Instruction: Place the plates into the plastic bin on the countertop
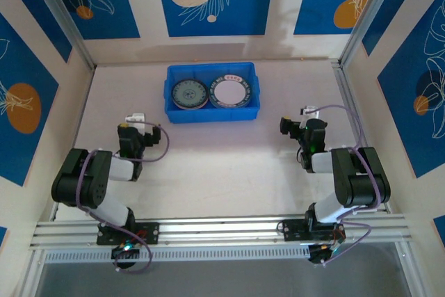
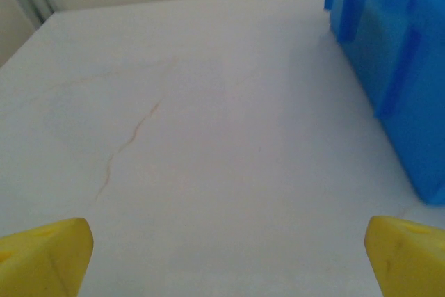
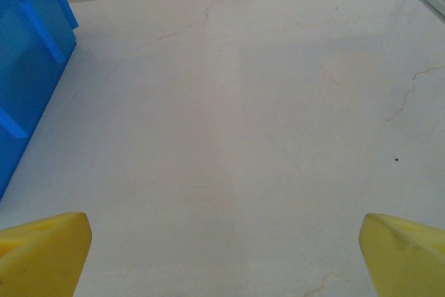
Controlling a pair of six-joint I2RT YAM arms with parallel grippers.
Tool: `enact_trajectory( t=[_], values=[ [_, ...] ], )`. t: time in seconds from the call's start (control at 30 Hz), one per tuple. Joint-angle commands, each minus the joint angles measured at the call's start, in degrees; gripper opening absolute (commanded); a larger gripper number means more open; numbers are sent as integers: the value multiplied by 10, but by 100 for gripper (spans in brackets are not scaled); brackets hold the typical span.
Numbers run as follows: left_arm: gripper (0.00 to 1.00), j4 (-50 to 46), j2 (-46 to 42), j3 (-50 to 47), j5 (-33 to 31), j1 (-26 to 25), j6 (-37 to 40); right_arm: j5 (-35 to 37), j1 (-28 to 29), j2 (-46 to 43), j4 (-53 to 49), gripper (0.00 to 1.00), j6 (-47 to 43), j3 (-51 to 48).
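Left claw (image 2: 226, 250), right claw (image 3: 224, 247): both agape.

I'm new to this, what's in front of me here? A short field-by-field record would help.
bin: blue, far middle of the countertop
left plate: in bin, dark patterned
right plate: in bin beside it, white with dark rim
left gripper: open, empty, bin to its right
right gripper: open, empty, bin to its left
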Motion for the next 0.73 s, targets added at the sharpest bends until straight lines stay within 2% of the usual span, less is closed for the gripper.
enact_trajectory(
  t=[0.0, 0.37, 0.5, 0.7],
  values=[
    [100, -14, -3, 13, 20, 8, 7, -13, 2, -1, 7, 99, 6, 11],
    [100, -6, 0, 13, 18, 8, 8, -23, -2, -1, -5, 99, 10, 17],
    [100, -9, -1, 13, 18, 8, 8, -94, -15, 1, -24, 99, -4, 27],
    [100, -7, -1, 12, 18, 8, 8, -93, -13, -1, -15, 99, -7, 22]
  ],
)
